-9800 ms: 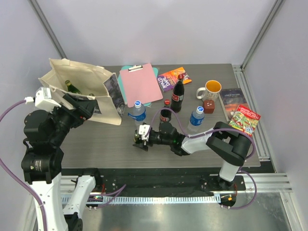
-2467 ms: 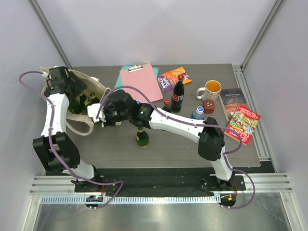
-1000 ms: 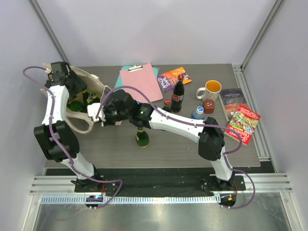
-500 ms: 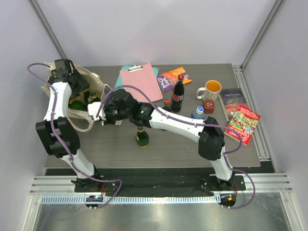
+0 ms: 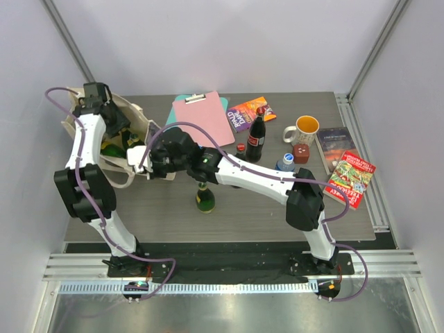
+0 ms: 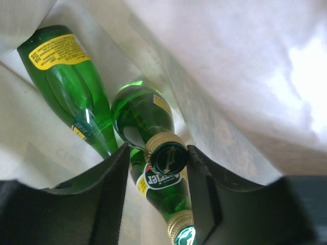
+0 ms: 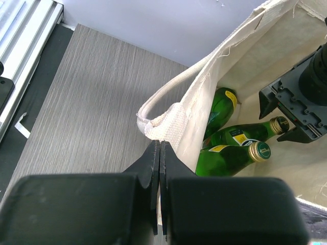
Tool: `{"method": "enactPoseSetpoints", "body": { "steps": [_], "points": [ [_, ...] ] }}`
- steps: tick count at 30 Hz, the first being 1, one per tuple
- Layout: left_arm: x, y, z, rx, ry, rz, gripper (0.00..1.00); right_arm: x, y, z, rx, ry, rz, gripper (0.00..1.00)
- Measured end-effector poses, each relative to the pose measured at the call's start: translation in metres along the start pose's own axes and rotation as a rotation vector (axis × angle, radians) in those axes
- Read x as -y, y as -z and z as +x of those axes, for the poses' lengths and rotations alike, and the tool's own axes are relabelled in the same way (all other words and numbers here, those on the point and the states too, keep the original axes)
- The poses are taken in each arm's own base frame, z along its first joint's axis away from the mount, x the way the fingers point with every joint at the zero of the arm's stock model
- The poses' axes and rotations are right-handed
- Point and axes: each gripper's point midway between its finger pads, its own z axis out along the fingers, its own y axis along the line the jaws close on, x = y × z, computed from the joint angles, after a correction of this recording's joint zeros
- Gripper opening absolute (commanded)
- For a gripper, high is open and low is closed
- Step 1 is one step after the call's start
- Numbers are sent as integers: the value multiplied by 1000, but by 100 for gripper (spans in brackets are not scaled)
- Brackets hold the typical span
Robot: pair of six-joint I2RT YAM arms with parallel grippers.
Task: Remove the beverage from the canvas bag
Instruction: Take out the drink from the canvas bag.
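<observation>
Canvas bag (image 5: 141, 116) lies at the far left corner of the table (image 5: 263, 215), its mouth pulled open toward the right. Inside the canvas bag, the left gripper (image 6: 157, 153) has its jaws apart on either side of the gold cap of a green bottle (image 6: 140, 115). One finger is against the cap and the other just off it, with two more bottles (image 6: 66, 71) lying beside it. The right gripper (image 7: 159, 145) has its jaws pressed together on the bag's hem, beside a loop handle (image 7: 176, 84).
</observation>
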Motion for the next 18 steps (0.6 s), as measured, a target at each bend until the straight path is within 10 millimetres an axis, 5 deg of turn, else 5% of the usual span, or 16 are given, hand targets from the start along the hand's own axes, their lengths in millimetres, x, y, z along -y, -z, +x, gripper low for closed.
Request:
{"method": "enactPoseSetpoints", "body": {
  "steps": [4,11,18],
  "points": [
    [4,-2,-2,0,-5,6,36,1,0,0,1,1,3,1],
    [6,-1,-2,-1,-13,7,0,2,1,1,1,0,6,4],
    [6,5,-2,-3,-31,10,0,7,2,2,-1,-15,22,50]
  ]
}}
